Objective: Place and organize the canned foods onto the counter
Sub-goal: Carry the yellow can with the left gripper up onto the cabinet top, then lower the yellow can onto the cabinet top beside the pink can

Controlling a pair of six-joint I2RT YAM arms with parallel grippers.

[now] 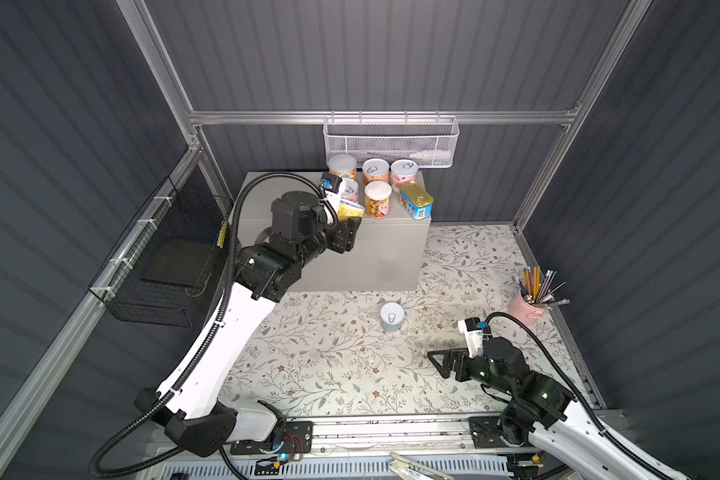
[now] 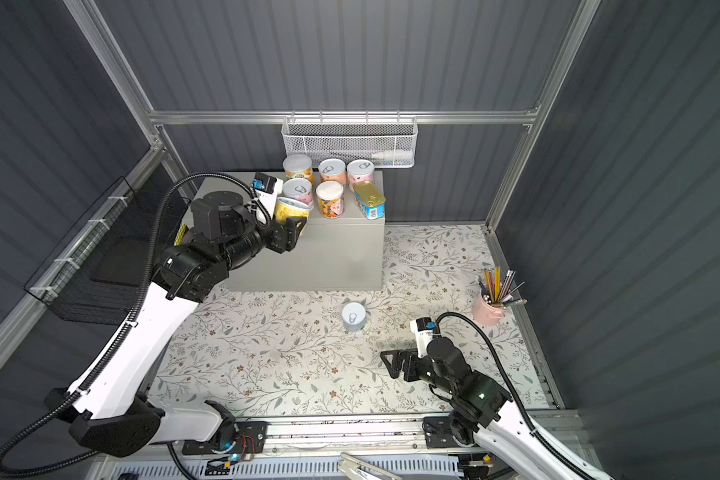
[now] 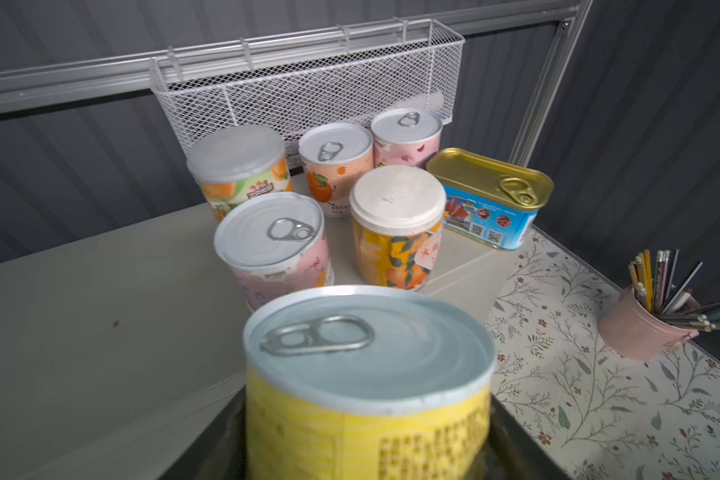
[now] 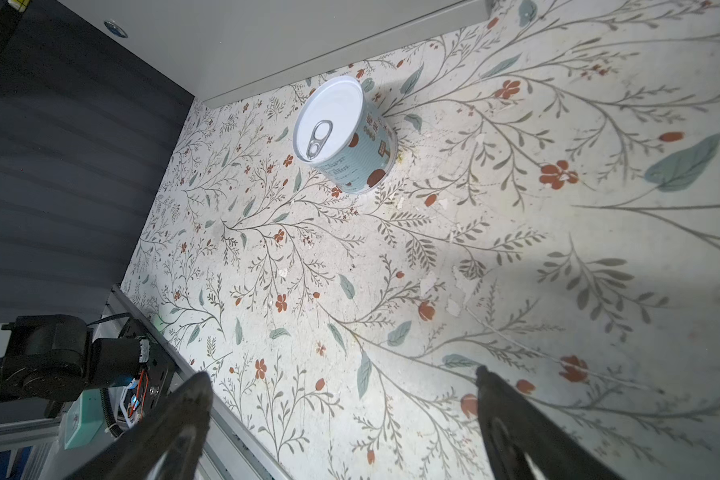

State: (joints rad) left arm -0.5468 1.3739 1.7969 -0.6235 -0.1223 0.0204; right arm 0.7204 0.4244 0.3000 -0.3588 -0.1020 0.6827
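Seven of the eight canned foods are at the counter (image 1: 371, 257): six stand clustered at its back right, and a yellow can (image 3: 366, 374) sits by the top's front edge, clamped by its sides in the left gripper (image 2: 289, 226). It looks rigid, fairly weighty and slick-labelled, so a mid-wall hold suits. The left arm reaches forward, wrist roughly level. A pale blue can (image 1: 392, 316) stands on the floral table (image 1: 329, 365), and the right gripper (image 4: 339, 376) hovers nearby, spread wide and empty.
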